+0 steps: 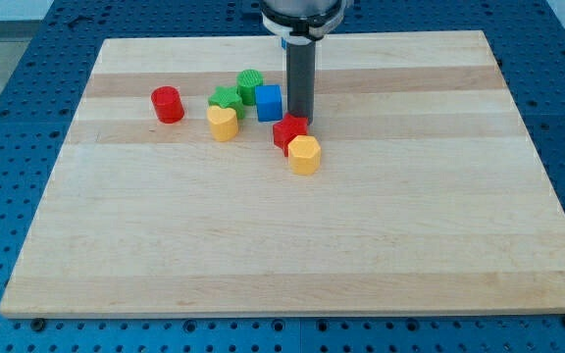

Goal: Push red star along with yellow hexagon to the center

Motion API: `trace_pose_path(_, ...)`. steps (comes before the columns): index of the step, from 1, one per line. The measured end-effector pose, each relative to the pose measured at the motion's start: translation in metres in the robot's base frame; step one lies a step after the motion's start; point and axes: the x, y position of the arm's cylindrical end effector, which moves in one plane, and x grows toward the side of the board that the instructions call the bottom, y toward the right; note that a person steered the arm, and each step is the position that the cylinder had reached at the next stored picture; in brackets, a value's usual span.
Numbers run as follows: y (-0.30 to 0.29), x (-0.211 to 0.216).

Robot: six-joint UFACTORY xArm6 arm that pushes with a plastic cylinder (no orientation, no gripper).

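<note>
The red star (pixel 288 130) lies a little above the board's middle, touching the yellow hexagon (pixel 304 155) just below and to its right. My tip (pixel 300 117) stands right behind the red star, at its upper edge, and seems to touch it. The blue cube (pixel 269 102) is just left of the rod.
A yellow heart (pixel 223 123), a green star (pixel 227 98) and a green cylinder (pixel 251 84) cluster left of the blue cube. A red cylinder (pixel 168 104) stands further left. The wooden board (pixel 292 245) rests on a blue perforated table.
</note>
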Motion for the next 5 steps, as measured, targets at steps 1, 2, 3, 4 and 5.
trace_pose_path(1,0.000,0.000)
trace_pose_path(2,-0.001,0.000)
trace_pose_path(3,-0.012,0.004)
trace_pose_path(4,-0.019,0.006)
trace_pose_path(5,-0.011,-0.001)
